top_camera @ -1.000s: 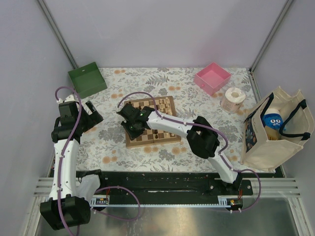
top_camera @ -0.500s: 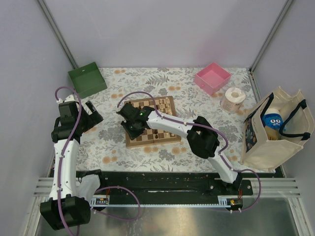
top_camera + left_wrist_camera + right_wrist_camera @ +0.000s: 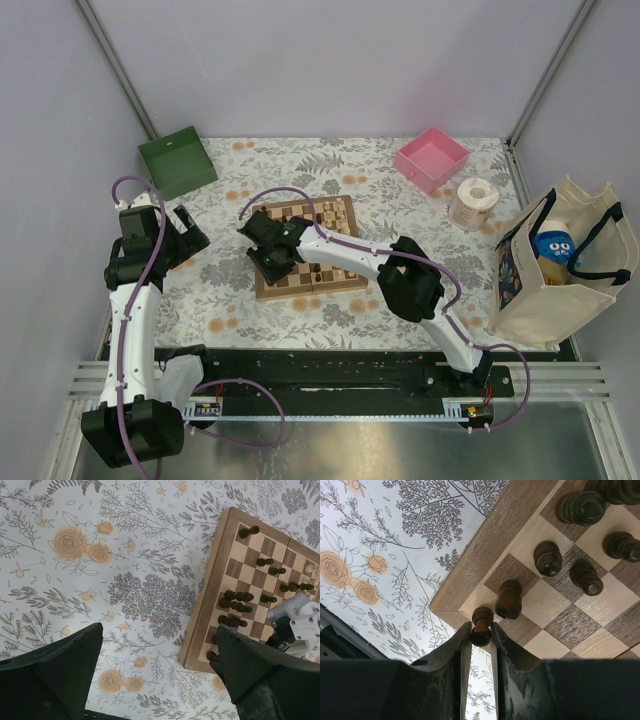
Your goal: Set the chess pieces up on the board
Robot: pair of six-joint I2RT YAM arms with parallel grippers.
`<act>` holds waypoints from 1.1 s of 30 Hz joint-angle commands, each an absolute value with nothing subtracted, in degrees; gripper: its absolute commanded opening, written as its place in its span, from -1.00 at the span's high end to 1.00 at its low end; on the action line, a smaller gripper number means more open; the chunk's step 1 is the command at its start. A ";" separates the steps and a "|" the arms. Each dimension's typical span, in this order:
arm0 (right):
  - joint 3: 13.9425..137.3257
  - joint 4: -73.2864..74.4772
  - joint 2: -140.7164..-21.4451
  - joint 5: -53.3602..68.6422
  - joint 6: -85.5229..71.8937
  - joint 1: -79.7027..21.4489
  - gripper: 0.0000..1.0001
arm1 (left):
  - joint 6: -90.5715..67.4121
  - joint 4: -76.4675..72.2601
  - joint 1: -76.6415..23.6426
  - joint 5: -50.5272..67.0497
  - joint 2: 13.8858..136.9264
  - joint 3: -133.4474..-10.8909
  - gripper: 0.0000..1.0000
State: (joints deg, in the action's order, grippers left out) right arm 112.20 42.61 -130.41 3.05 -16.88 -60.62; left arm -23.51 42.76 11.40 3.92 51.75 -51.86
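The board [image 3: 312,282] lies mid-table with several dark chess pieces [image 3: 235,596] on its left half and a few pale ones [image 3: 312,569] further right. My right gripper [image 3: 481,636] is shut on a dark brown chess piece [image 3: 482,626], holding it over the board's corner square [image 3: 476,604] beside another dark piece [image 3: 509,599]. In the top view the right gripper [image 3: 268,258] is over the board's near left part. My left gripper [image 3: 190,233] hangs open and empty over the cloth left of the board [image 3: 230,550], its fingers [image 3: 60,675] wide apart.
A green box [image 3: 177,161] stands at the back left, a pink box [image 3: 431,158] at the back right. A paper roll [image 3: 473,203] and a cloth bag [image 3: 560,262] with a blue toy are on the right. The floral cloth [image 3: 220,290] covers the table.
The right gripper has stayed still over the board's near left part. The left arm has not moved.
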 commanded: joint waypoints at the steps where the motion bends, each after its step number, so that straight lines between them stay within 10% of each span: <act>1: 114.26 42.80 -130.69 1.41 -16.43 -61.17 0.39 | -22.94 40.34 11.69 4.92 50.89 -51.33 -0.98; 19: 112.77 41.84 -124.64 4.22 -15.73 -61.17 0.16 | -22.85 40.17 11.78 5.10 51.24 -51.24 -0.98; 33: 84.75 30.42 -94.94 -2.11 -14.85 -55.65 0.11 | -24.60 39.55 10.55 4.75 51.68 -50.27 -0.98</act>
State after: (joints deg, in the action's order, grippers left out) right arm 92.03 35.46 -102.00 0.91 -14.76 -59.88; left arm -23.55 42.22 11.40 4.14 51.75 -50.41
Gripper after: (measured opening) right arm 0.470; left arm 0.988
